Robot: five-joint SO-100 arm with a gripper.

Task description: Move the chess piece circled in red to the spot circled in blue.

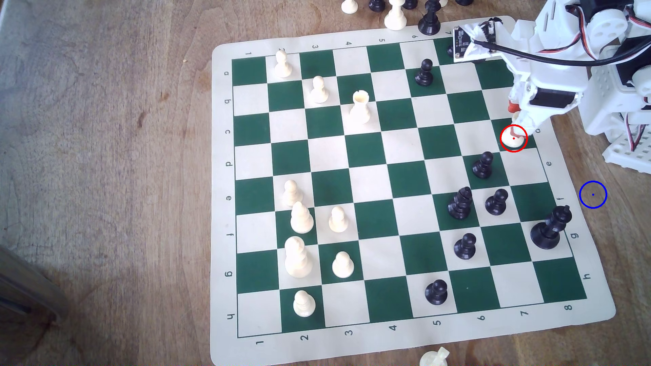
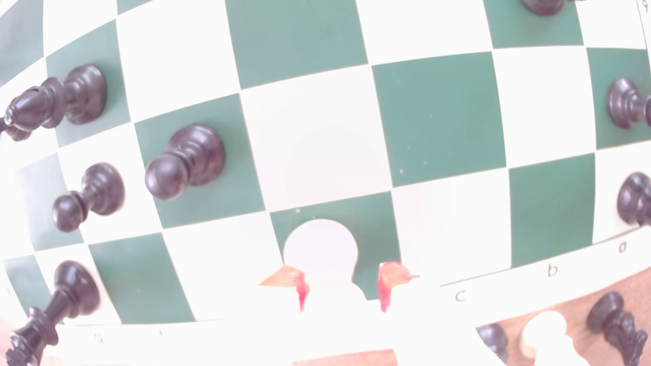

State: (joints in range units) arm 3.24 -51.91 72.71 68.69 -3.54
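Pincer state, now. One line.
Pincer: open, its red-tipped fingers either side of the cream pawn on its green square, not yet closed on it.

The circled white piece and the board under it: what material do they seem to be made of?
The circled white piece looks like smooth cream plastic, evenly coloured with a soft sheen. The board seems a thin flexible printed mat, probably vinyl: its rounded corners and cream border lie slightly wavy on the table.
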